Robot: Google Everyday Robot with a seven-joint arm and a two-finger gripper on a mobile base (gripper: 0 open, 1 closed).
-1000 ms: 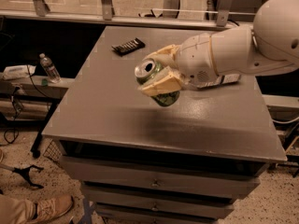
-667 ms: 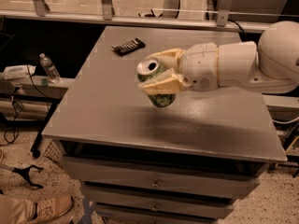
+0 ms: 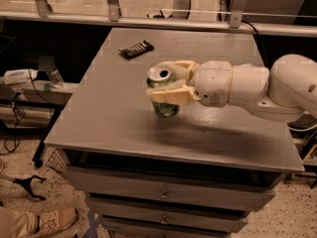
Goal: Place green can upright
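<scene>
The green can (image 3: 163,90) has mottled green sides and a silver pull-tab top. It stands nearly upright, top facing up and slightly toward the camera, with its base at or just above the grey table (image 3: 109,113). My gripper (image 3: 167,83) reaches in from the right on a white arm (image 3: 257,86). Its cream fingers (image 3: 171,95) are shut on the can's sides, one in front and one behind.
A dark flat snack bar (image 3: 135,49) lies at the table's far left. The table has drawers (image 3: 168,195) below its front edge. A clear bottle (image 3: 55,76) stands on a low shelf to the left. A railing runs behind the table.
The arm has swung the can from a tilt to nearly upright and lowered it toward the table. The gripper stays shut on it.
</scene>
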